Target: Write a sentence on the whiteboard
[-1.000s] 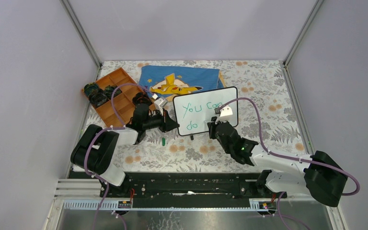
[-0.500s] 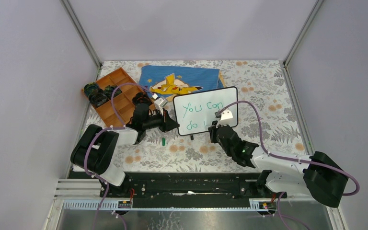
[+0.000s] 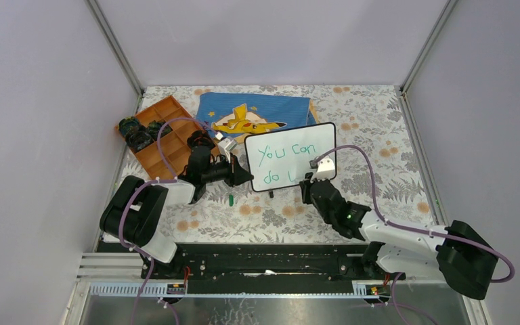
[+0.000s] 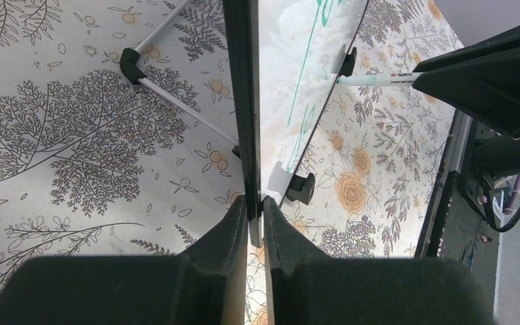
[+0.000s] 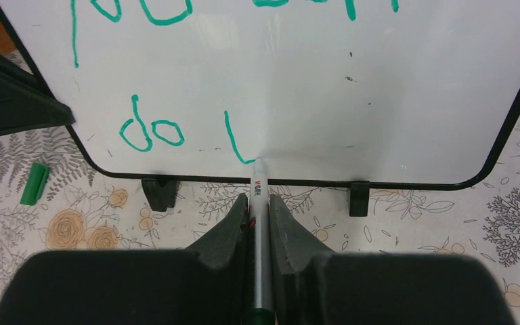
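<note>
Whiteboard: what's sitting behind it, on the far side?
A blue cloth with a yellow cartoon figure lies behind the whiteboard, part of its near edge hidden by the board. A thin white rod with a black elbow is also there.

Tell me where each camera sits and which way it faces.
Top: fixed above and behind the robot, looking down at the whiteboard; left arm and right arm show.
Left wrist: on the left arm, looking along the whiteboard's edge; the left pincer clamps it.
Right wrist: on the right arm, facing the whiteboard's front; the right pincer grips a marker.
Shared: both wrist views show the marker tip at the whiteboard.
</note>
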